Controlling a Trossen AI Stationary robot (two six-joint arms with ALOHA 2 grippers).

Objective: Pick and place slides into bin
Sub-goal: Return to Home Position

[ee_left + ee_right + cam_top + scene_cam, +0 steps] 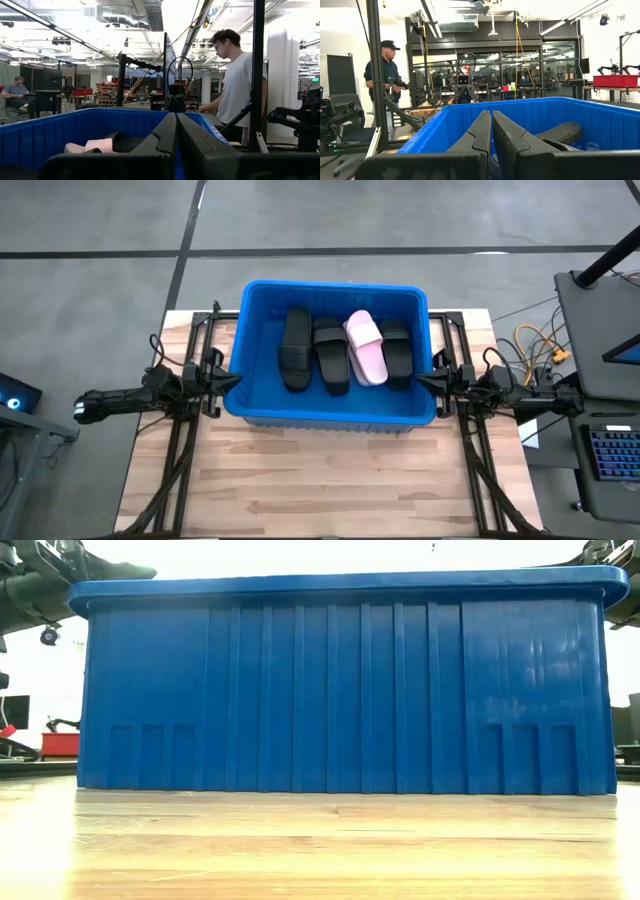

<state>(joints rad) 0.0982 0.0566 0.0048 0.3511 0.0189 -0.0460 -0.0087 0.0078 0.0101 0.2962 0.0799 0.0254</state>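
The blue bin [330, 412] stands on the wooden table at its middle far part; its near wall fills the low view [340, 690]. Inside lie three black slides [295, 348] [331, 355] [397, 350] and one pink slide [366, 347], side by side on the bin's floor. My left gripper [234, 380] is shut and empty at the bin's left rim, pointing across the bin [176, 117]. My right gripper [426, 383] is shut and empty at the bin's right rim [491, 114]. The pink slide [92, 146] shows in the left wrist view, and a black slide [562, 132] in the right wrist view.
Bare wooden table [330, 480] lies between the bin and the near edge. A stand with a keyboard [610, 450] and cables [535, 345] is off the table's right side. People stand or sit in the room beyond [237, 85] [15, 92] [385, 75].
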